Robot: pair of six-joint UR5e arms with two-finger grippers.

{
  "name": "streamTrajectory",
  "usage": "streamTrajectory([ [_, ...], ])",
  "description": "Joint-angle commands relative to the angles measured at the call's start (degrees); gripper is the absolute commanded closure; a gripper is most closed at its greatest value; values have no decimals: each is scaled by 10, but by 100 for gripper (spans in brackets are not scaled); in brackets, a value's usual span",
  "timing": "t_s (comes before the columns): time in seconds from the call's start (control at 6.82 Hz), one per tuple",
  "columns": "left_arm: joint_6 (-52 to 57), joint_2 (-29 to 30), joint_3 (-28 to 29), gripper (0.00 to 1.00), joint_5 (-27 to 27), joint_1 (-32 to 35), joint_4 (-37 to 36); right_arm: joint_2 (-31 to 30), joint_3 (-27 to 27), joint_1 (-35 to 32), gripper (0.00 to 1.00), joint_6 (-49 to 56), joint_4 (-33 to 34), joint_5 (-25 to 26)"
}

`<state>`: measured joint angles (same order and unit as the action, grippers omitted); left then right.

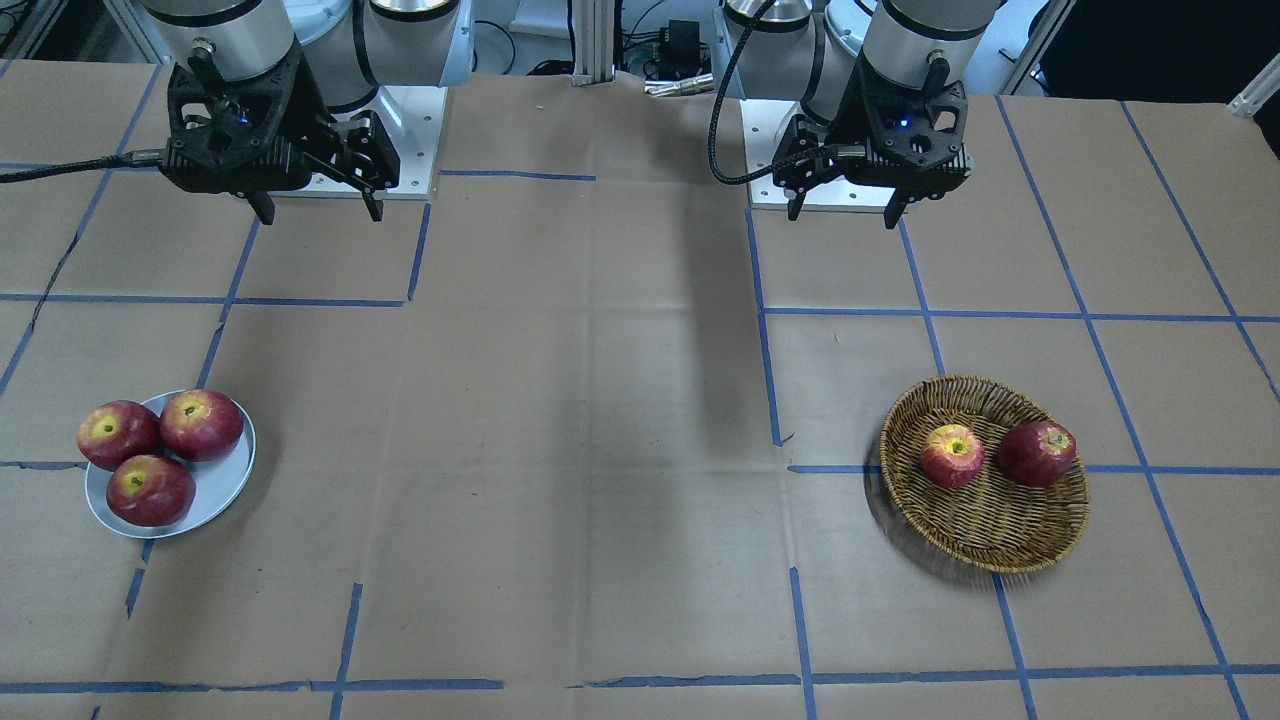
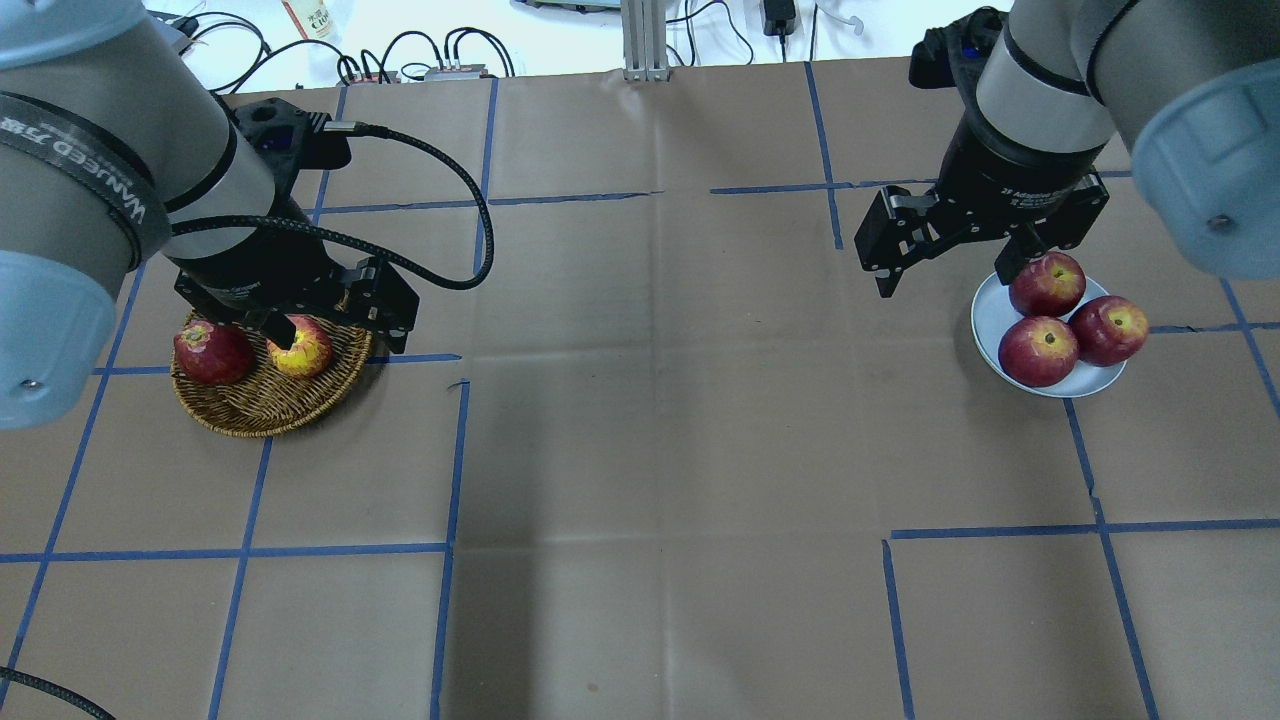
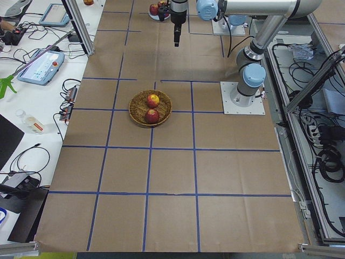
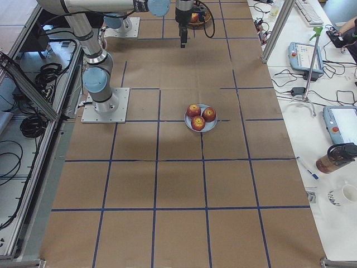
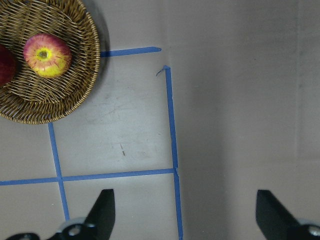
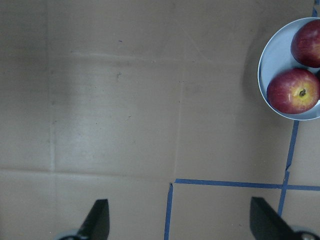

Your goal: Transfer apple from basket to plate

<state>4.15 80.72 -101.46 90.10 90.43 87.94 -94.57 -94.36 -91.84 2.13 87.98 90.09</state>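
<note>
The apple (image 1: 952,455) sits in the basket (image 1: 985,545) on the left of the worktop (image 1: 600,450), beyond the left jaws and slightly to their left, so these, wide open and empty, are nearer than the right jaws, equally open and empty, near the plate (image 1: 220,492).

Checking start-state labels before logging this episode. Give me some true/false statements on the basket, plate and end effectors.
1. The basket holds two apples. True.
2. The plate is empty. False: three red apples sit on it.
3. The left end effector is shut on the apple. False: it is open and empty, and the apple lies in the basket.
4. The right end effector is open and holds nothing. True.
5. The apple lies beside a darker apple in the basket. True.
</note>
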Motion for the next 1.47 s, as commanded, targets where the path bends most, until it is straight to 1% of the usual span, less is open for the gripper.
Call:
streamTrajectory([
  [0.0, 0, 0, -1, 0, 0, 0, 0, 0, 0, 0, 0, 2, 0, 0],
  [0.44, -5, -9, -1, 0, 0, 1, 0, 1, 0, 0, 0, 2, 0, -1],
  [0.88, -11, -1, -8, 0, 2, 1, -3, 0, 0, 0, 0, 2, 0, -1],
  [1.32, -8, -5, -19, 0, 7, 0, -23, 1, 0, 0, 0, 2, 0, -1],
])
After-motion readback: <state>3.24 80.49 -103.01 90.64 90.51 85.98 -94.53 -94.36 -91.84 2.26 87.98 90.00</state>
